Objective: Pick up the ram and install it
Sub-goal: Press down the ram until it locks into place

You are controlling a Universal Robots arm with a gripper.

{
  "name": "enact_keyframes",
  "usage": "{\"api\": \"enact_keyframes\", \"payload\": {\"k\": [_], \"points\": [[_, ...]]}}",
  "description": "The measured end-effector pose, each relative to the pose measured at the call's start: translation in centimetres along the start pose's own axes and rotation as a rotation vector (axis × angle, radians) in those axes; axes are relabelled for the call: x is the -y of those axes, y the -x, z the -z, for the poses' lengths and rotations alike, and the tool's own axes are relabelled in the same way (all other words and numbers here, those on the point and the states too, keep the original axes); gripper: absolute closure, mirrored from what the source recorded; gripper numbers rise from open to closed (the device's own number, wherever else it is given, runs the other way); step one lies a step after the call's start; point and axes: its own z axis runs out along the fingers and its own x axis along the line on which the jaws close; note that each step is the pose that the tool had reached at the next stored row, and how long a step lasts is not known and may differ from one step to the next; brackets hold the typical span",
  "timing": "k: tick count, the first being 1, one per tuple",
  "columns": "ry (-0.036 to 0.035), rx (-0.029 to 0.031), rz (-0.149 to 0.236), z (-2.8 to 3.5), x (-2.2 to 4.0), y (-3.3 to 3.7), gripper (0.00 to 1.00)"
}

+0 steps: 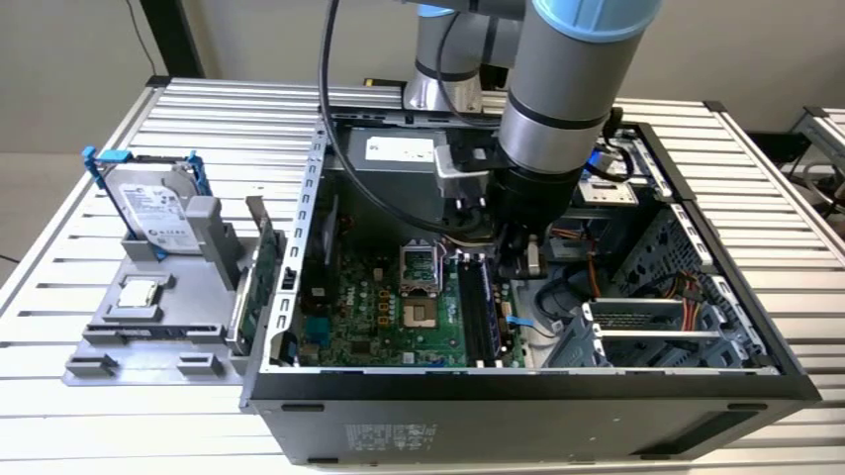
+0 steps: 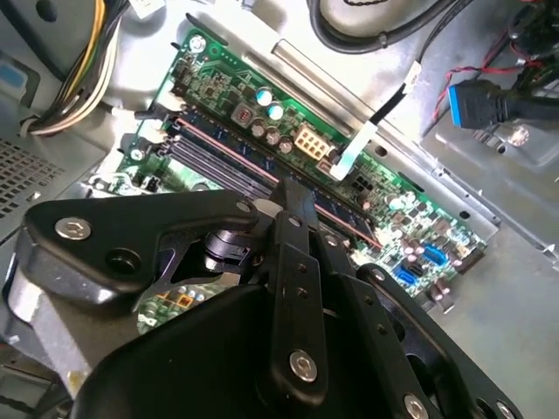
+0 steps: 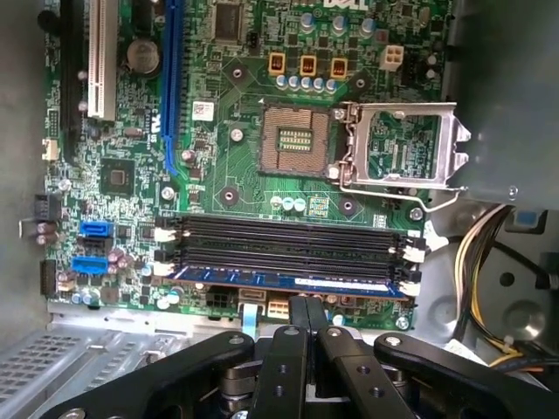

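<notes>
The end effector point(image 3: 306, 307) hangs inside the open computer case point(image 1: 528, 381), just above the bank of memory slots point(image 3: 288, 244) on the motherboard point(image 3: 244, 175). Its fingers point(image 3: 299, 319) are pressed together with nothing between them — they sit right over the ram point(image 3: 293, 283), which lies in the slot nearest the board's edge.

The ram looks like a long, thin, dark blue stick running the full length of its slot. I can't tell whether the white end latches point(image 3: 409, 288) have closed, so the stick may be only half seated. If so, an uneven or off-centre push could tilt it, leave one end raised, or strain the slot and board.
</notes>
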Motion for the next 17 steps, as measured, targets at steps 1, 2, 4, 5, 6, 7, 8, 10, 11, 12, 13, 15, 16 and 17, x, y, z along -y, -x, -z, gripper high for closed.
{"api": "enact_keyframes", "payload": {"k": [1,2,4,5,6,7,8,10,11,12,13,15,16,17], "points": [[-0.0004,0.0,0.005,0.0,0.0,0.0,1.0],[-0.0009,0.0,0.011,0.0,0.0,0.0,1.0],[-0.002,0.0,0.022,0.0,0.0,0.0,1.0],[-0.0025,0.0,0.027,-0.01,0.0,0.0,1.0],[-0.003,0.0002,0.032,-0.01,0.0,0.0,1.0],[-0.0036,0.0003,0.039,-0.01,0.0,0.0,1.0],[-0.0043,0.0005,0.049,-0.02,0.0,0.0,1.0],[-0.0056,0.0009,0.074,-0.02,0.0,0.0,1.0],[-0.0063,0.0012,0.09,-0.02,0.0,0.0,1.0],[-0.007,0.0015,0.108,-0.02,0.0,0.0,1.0],[-0.0076,0.0017,0.126,-0.02,0.0,0.0,1.0],[-0.0088,0.0024,0.162,-0.03,0.0,0.0,1.0],[-0.0095,0.0027,0.181,-0.05,0.0,0.0,1.0],[-0.0101,0.0028,0.196,-0.06,-0.03,0.0,1.0]]}}
